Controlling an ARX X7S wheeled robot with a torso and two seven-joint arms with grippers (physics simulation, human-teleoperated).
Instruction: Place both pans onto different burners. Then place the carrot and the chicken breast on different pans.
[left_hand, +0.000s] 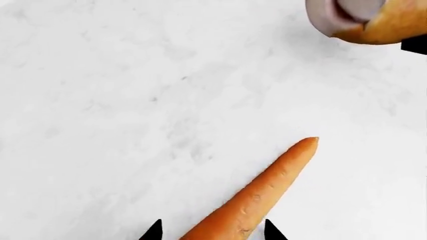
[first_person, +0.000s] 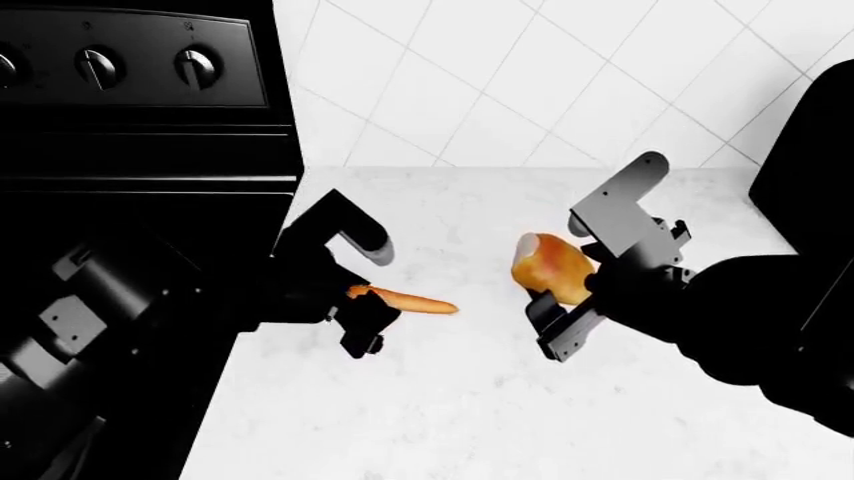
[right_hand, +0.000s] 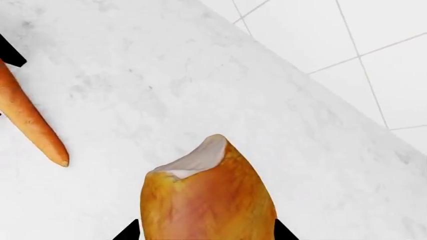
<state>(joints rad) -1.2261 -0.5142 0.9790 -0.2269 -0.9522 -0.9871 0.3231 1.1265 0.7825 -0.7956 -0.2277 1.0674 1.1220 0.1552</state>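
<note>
A: How much open room is there around the slender orange tapered carrot (first_person: 404, 299)?

B: Plenty. The white marbled desk (first_person: 467, 400) is bare on the near side of the carrot and runs back past it to the white tiled wall (first_person: 534, 80). On the carrot's stove side the desk ends at the edge of the black stove (first_person: 147, 170).

A: And the claws?

B: The left claw (first_person: 360, 290) has its two dark fingers on either side of the carrot's thick end; the tip sticks out toward the rounded golden-orange chicken breast with a pale end (first_person: 554, 268). The right claw (first_person: 587, 275) has its jaws wide enough to span that lump, one finger on each side of it. The two pieces are near each other but apart.

A: Anything hard to make out?

B: The cooktop beside the carrot is one black mass; I cannot make out any burner ring or pan there. In the wrist views only the fingertips (left_hand: 155, 231) show, so actual contact is hard to judge.

A: Counts?

B: One carrot, one chicken breast, two claws, three knobs (first_person: 100, 66) on the stove's panel.
</note>
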